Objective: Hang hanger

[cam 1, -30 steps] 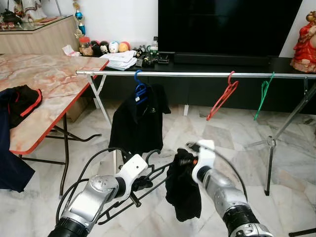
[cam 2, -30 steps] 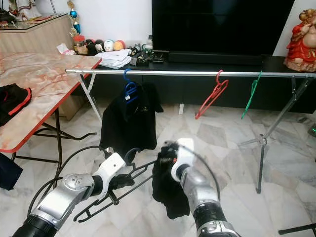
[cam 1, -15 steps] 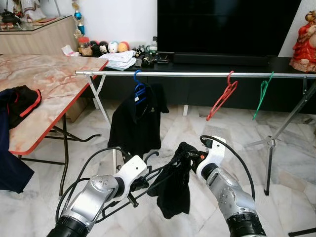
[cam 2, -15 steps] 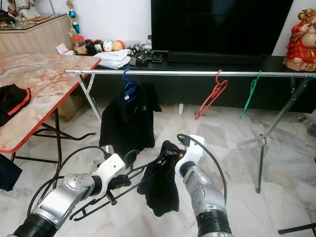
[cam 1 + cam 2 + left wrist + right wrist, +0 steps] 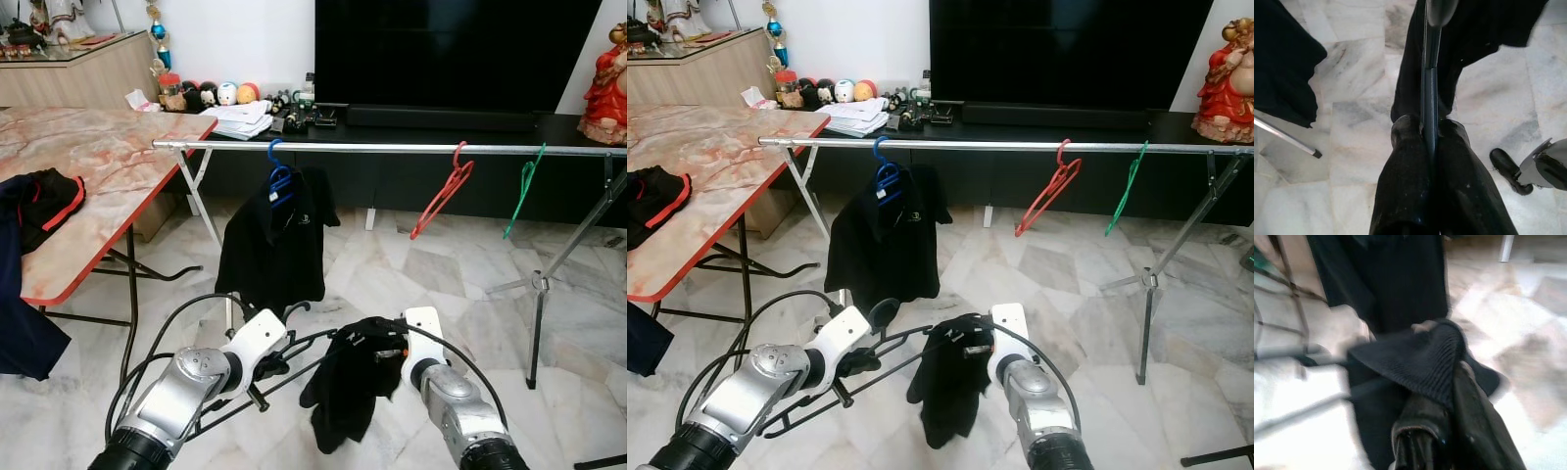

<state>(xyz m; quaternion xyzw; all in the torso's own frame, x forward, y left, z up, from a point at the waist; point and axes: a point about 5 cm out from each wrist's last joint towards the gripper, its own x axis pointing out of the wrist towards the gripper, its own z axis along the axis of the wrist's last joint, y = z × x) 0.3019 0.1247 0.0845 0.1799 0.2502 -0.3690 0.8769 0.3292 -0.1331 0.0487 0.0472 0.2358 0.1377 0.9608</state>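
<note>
- Since a second ago the right arm has dropped, so the black garment (image 5: pixel 345 382) it carries, then bunched high by the wrist, now hangs lower and spreads toward the left arm; the camera has barely shifted.
- The clothes rail (image 5: pixel 392 148) runs across the room well beyond both arms and above them, with a folding table (image 5: pixel 88 162) off to the robot's left.
- On the rail hang a black polo shirt (image 5: pixel 272 250) on a blue hanger (image 5: pixel 279 178), an empty red hanger (image 5: pixel 443 191) and an empty green hanger (image 5: pixel 521 191).
- The black hanger (image 5: pixel 294 348) to be hung is low in front of the robot, lying nearly level, its long axis running from the left gripper across toward the right one, with its hook near the left wrist pointing up toward the rail.
- The left gripper (image 5: pixel 1429 134) has its fingers pressed together on the hanger's thin bar, as the wrist view shows plainly.
- The right gripper (image 5: pixel 1437 396) pinches a ribbed edge of the garment, which drapes over the hanger's far end.
- Judged from this, the garment is only partly on the hanger. The left arm holds the hanger, so lifting the hook to the rail would fall to it, probably into the free stretch between the blue and red hangers.
</note>
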